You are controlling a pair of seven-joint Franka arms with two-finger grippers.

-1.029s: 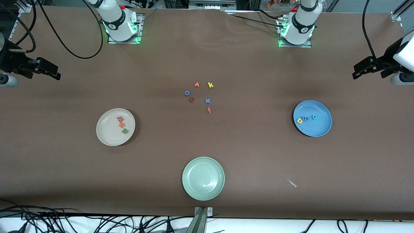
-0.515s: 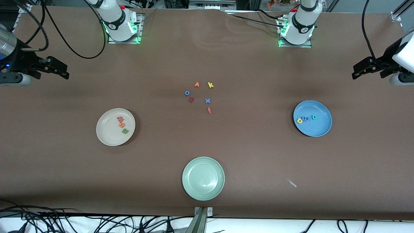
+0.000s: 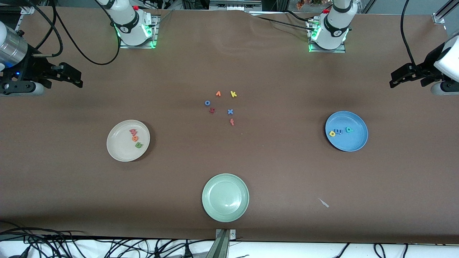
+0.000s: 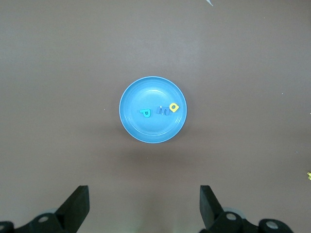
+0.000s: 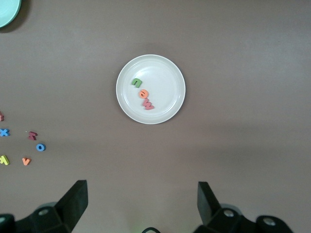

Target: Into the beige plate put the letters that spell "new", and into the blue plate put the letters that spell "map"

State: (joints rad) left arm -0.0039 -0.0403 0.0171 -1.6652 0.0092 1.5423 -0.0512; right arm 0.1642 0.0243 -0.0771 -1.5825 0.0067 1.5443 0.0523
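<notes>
Brown tabletop (image 3: 229,161) carried the beige plate (image 3: 118,150) holding n, e, w, and the blue plate (image 3: 353,143) holding m, a, p. Left gripper (image 3: 394,79) and right gripper (image 3: 77,79) hung over bare table with fingers apart.

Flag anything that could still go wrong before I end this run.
1. Little remains: n, e, w lie in the beige plate, and m, a, p in the blue plate.
2. Both pincers, left and right, hang open near the table's ends; a low sweep inward could knock a plate.
3. The spare letters mid-table could tempt a needless pick.
</notes>
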